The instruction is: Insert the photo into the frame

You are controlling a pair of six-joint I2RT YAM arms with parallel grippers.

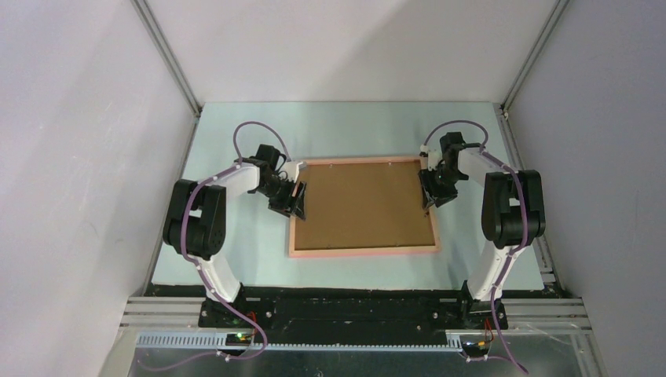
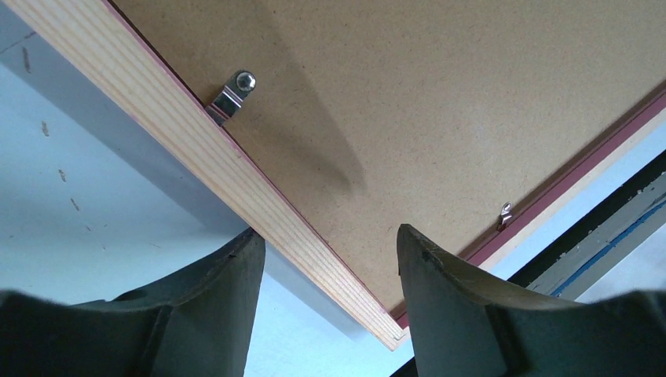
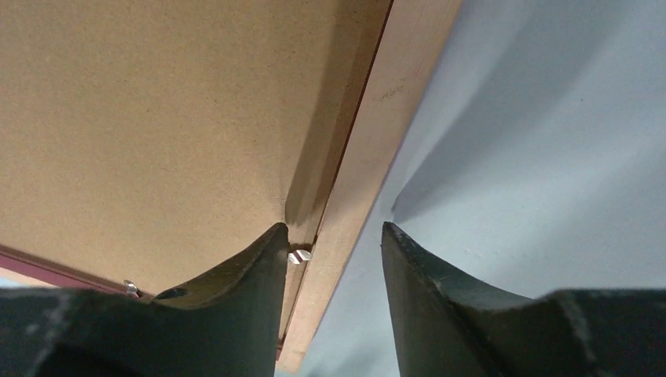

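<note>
Left end effector is spread and pinches nothing. It straddles the left rail of the frame. In the left wrist view, one finger stands outside the rail over the bench and the other stands over the backing board.

Right end effector is likewise spread across the right rail. Its inner fingertip sits at a small metal tab on the board's edge. Contact with the tab cannot be confirmed.

The frame lies flat and back-up on the bench between the two arms, its near rail towards the arm bases. The backing board is seated inside the rails. This orientation exposes the fasteners from above.

Farther along the left rail, a metal clip bridges the seam between rail and board. It appears to retain the board at that point.

The photo is not visible in any view. Whether it lies beneath the board cannot be determined.

Assessment: the opposed stance on both side rails suits steadying the frame while the tabs are worked.
</note>
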